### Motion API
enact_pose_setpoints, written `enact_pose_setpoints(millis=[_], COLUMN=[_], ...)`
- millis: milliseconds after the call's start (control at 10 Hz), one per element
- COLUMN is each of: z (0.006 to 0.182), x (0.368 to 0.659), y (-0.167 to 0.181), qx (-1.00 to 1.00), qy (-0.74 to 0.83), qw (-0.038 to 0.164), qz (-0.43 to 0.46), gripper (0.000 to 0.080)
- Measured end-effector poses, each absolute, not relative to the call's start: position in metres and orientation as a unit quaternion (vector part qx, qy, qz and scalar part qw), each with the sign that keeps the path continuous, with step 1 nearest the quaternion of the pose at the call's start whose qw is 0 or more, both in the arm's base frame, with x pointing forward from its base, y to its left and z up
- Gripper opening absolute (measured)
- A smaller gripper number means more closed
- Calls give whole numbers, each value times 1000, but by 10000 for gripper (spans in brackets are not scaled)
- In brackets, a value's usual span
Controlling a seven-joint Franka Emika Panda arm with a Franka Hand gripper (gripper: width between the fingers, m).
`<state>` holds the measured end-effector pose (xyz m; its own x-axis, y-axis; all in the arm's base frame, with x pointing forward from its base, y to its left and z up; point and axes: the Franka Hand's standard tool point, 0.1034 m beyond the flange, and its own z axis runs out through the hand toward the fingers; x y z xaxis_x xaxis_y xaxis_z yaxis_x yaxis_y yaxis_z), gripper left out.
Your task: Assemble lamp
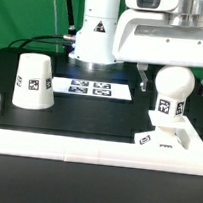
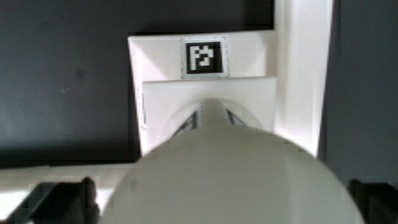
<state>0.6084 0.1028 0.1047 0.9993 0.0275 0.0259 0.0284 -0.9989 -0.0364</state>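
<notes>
Two dark fingers [image 2: 54,202] of the arm's two-finger gripper [image 1: 174,80] are standing spread wide, one on each side of the round white plastic bulb on its stem [image 1: 174,90]. In the wrist view a strip of background is showing between each finger and the bulb's surface, so the jaws are standing apart and are holding nothing. In the exterior view the white gripper body is hanging directly above the bulb, with the fingers reaching down to about the level of its round head.

The bulb is standing upright on the low square white plastic base [image 1: 158,138], and a black-white square tag is facing the exterior camera on the stem. How firmly the stem is seated in the base cannot be told. The base is lying at the exterior view's right, close to the front, and is resting against the raised white border wall [image 1: 85,148] that is running across the black table [image 1: 88,113]. In the wrist view one edge of the base is lying flush against this wall.

The tapered white cup-like plastic shade [image 1: 34,81] is standing on the table with its wide end down, at the exterior view's left, well apart from the base and bulb. The marker board [image 1: 89,87] is lying flat between the shade and the bulb, just in front of the big white robot body [image 1: 96,29].
</notes>
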Motion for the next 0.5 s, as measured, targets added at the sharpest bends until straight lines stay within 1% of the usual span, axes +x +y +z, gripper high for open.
enact_pose_setpoints(millis=[300, 500], z=[106, 106], x=[610, 610], y=[103, 102], qx=[-994, -987], qy=[-108, -161], qw=[16, 10], qz=[-16, -17], gripper=[698, 698])
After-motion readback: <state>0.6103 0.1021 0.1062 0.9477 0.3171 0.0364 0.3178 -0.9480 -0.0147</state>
